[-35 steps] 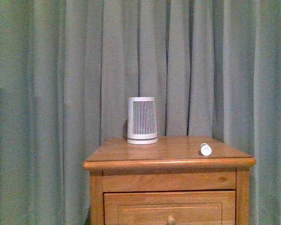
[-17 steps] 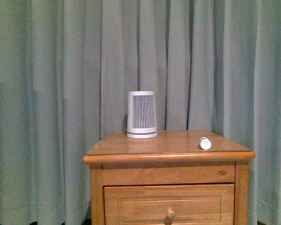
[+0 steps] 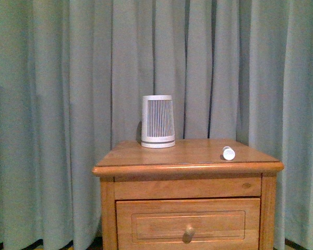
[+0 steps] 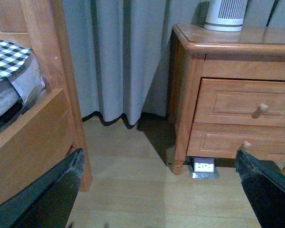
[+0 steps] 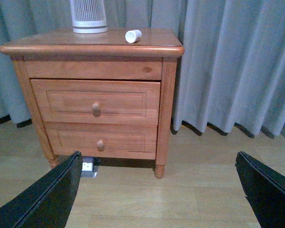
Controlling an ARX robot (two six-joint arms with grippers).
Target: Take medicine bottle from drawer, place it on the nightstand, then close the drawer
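Note:
The medicine bottle [image 3: 229,152] [image 5: 133,36] is a tiny white cylinder lying on its side near the right edge of the nightstand [image 3: 188,168] [image 5: 90,49] [image 4: 237,47] top. Below it, the drawer [image 3: 146,224] [image 5: 61,102] [image 4: 228,102] looks pushed in, with its round knob showing. My left gripper [image 4: 159,190] hangs open over the wooden floor, off the nightstand's left side. In front of the nightstand and well back from it, my right gripper [image 5: 159,190] is open too, with nothing between its fingers. Neither gripper shows in the front view.
A white-grey ribbed device [image 3: 157,121] stands at the back of the top. Grey-green curtains [image 3: 68,104] hang behind. A wooden bed frame [image 4: 42,95] stands left of the nightstand. A floor socket box [image 4: 203,167] [image 5: 88,167] sits under the lower drawer [image 5: 104,140].
The front view has shifted: the nightstand sits higher in the picture and the drawer front with its knob now shows. The bottle has stayed where it lay on the top.

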